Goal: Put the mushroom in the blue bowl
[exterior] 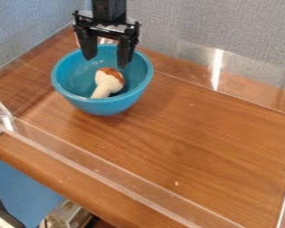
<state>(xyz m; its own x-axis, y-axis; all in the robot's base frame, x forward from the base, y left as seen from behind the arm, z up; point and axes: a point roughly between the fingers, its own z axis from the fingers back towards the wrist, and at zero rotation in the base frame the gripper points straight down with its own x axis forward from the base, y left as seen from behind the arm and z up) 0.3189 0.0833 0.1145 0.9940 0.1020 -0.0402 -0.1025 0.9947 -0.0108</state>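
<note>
The blue bowl [83, 91] stands on the wooden table at the back left. The mushroom [106, 82] lies on its side inside the bowl, its cream stem pointing down-left and its reddish-brown cap toward the back. My gripper [107, 52] hangs above the bowl's back rim with its black fingers [83, 43] spread apart. It is open and holds nothing. It sits a little above the mushroom and does not touch it.
Clear acrylic walls [228, 71] run around the wooden table [169, 134], low along the front edge and taller at the back right. A grey fabric wall stands behind.
</note>
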